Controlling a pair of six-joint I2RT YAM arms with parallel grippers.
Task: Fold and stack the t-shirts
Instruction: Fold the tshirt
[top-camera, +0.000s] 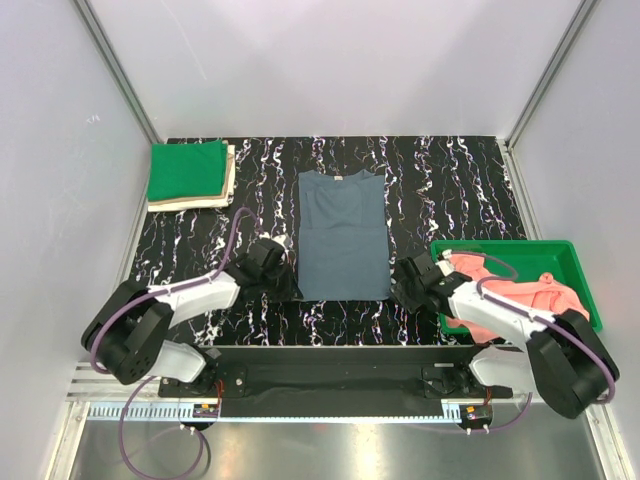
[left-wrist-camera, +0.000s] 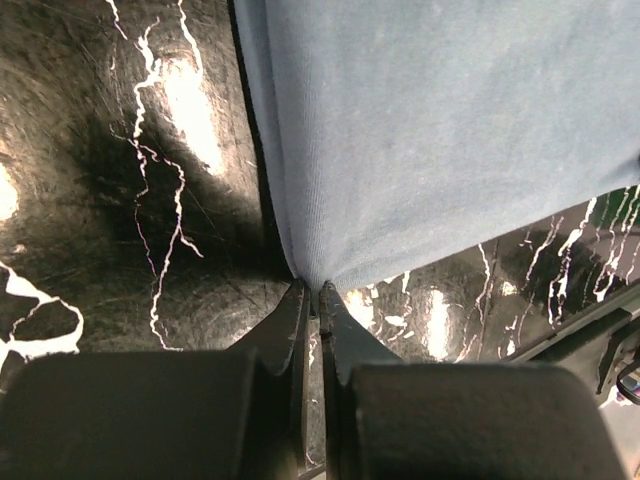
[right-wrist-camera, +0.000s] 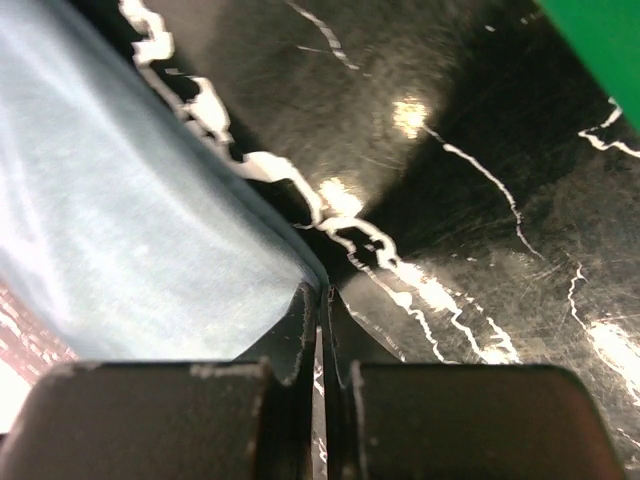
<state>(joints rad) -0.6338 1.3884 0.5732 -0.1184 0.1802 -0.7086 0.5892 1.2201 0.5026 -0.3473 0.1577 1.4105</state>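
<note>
Left gripper (left-wrist-camera: 312, 291) is pinched tight, and I can see the 7 o'clock corner of the blue-grey t-shirt (left-wrist-camera: 440, 140) nipped between its tips. Right gripper (right-wrist-camera: 322, 292) is closed to a sliver too, with the shirt's 5 o'clock corner tucked right at its fingertips. From the top camera, both arms reach in low from the near edge, one at each bottom corner. The shirt lies flat and narrow in the middle of the table (top-camera: 450, 190), collar toward 12 o'clock. Out at 10 o'clock sits a folded green t-shirt (top-camera: 187, 170) on top of a beige t-shirt (top-camera: 190, 204). At 4 o'clock, the green tray (top-camera: 560, 245) holds rumpled salmon-pink t-shirts (top-camera: 510, 300), just beside my right arm.
</note>
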